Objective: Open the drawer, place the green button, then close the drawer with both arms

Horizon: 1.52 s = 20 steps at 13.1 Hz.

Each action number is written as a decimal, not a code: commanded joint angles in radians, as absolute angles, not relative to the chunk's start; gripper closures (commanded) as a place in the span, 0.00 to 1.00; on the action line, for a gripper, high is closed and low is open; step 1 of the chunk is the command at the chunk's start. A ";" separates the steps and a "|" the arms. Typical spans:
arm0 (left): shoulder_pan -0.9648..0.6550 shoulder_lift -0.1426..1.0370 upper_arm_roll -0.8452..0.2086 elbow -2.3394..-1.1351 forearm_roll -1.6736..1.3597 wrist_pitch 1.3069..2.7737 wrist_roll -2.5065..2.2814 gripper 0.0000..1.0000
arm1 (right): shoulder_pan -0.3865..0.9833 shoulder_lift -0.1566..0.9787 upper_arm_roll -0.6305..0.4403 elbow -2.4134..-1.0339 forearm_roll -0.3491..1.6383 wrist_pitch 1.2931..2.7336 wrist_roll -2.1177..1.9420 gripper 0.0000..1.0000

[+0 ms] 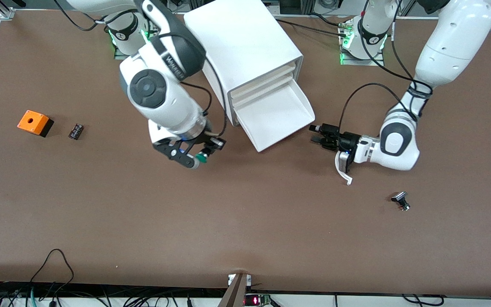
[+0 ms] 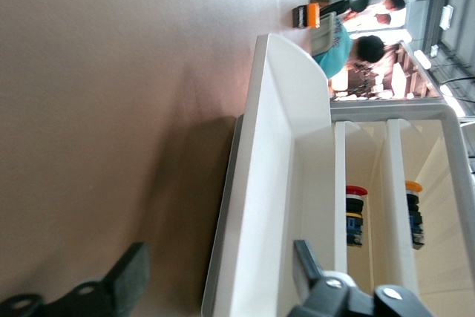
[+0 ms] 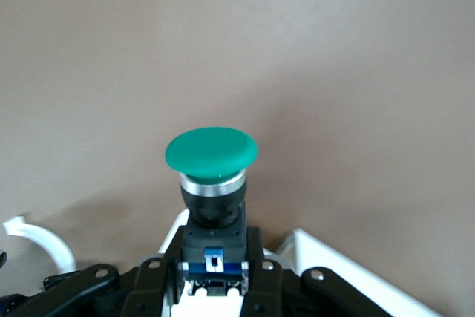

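Green-capped button (image 3: pixel 211 155) gripped in right hand (image 1: pixel 198 158) over worktop (image 1: pixel 245 221) beside pulled-out bottom drawer (image 1: pixel 277 117); left hand (image 1: pixel 320 135) open, near drawer's front corner.

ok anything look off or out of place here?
Nothing damaged or spilled. The cabinet sits skewed on the table, bottom drawer pulled open. The right gripper holds the green button above the table; the left gripper is moving by the drawer.

White lettering on the right arm's (image 1: pixel 160 81) dark wrist band (image 1: pixel 176 64) reads roughly "WINRIDER"; no other text is legible.
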State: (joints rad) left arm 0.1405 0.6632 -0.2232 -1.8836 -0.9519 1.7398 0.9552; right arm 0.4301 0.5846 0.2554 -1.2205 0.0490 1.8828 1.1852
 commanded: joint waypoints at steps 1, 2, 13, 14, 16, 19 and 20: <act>0.149 0.583 -0.224 -1.809 -0.809 1.671 0.774 0.00 | 0.520 0.610 0.247 -1.195 0.043 1.953 1.348 1.00; 0.149 0.563 -0.224 -1.775 -0.748 1.652 0.711 0.00 | 0.556 0.623 0.244 -1.195 0.023 1.971 1.394 1.00; 0.088 0.506 -0.247 -1.324 -0.143 1.347 -0.062 0.00 | 0.759 0.837 0.244 -1.200 0.003 2.255 1.859 1.00; 0.054 0.499 -0.247 -1.313 -0.099 1.324 -0.140 0.00 | 0.761 0.848 0.245 -1.200 0.005 2.279 1.885 1.00; -0.001 0.503 -0.236 -1.242 -0.049 1.257 -0.241 0.00 | 0.764 0.867 0.245 -1.204 0.006 2.298 1.907 1.00; 0.017 0.561 -0.229 -1.108 -0.006 1.238 -0.232 0.00 | 0.769 0.884 0.245 -1.206 0.006 2.298 1.907 0.66; 0.009 0.568 -0.227 -1.088 -0.002 1.238 -0.233 0.00 | 0.770 0.885 0.245 -1.206 0.003 2.298 1.904 0.58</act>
